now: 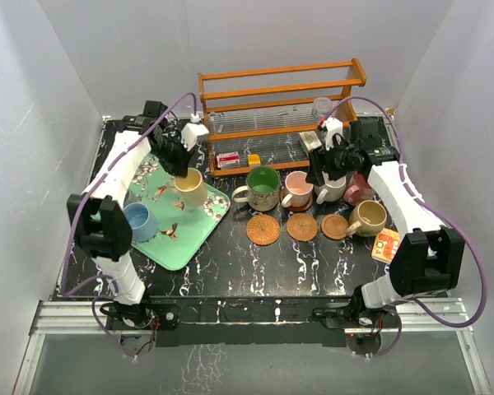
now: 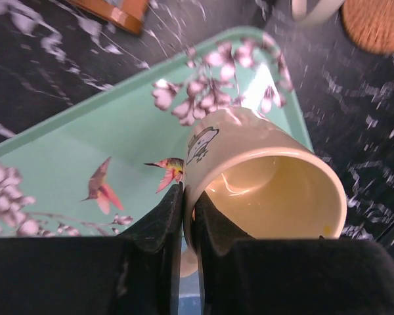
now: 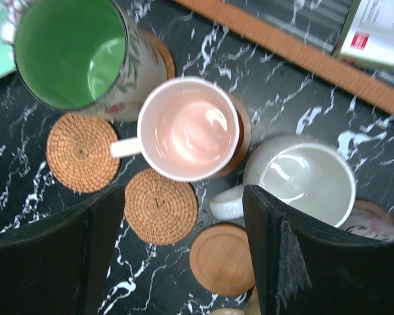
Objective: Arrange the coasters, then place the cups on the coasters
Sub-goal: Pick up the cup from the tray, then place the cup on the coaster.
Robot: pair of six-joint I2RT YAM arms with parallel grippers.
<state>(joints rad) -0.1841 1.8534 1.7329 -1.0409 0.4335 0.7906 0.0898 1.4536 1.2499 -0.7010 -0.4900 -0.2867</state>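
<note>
Cup-placing step, by the look of it: yellow mug [image 1: 189,188] in the air above the far-right part of the tray [image 1: 189,240], pinched at its wall by the left gripper [image 2: 187,197], one finger inside the rim and one outside. Right of the tray, right gripper [image 1: 325,169] hanging with fingers apart above the white mug [image 3: 308,180], nothing held; also right of the tray, bare woven coasters [image 1: 263,229] and a smooth coaster [image 1: 335,226]. Next, probably: carry rightward, set down centred on the woven coaster nearest the tray.
</note>
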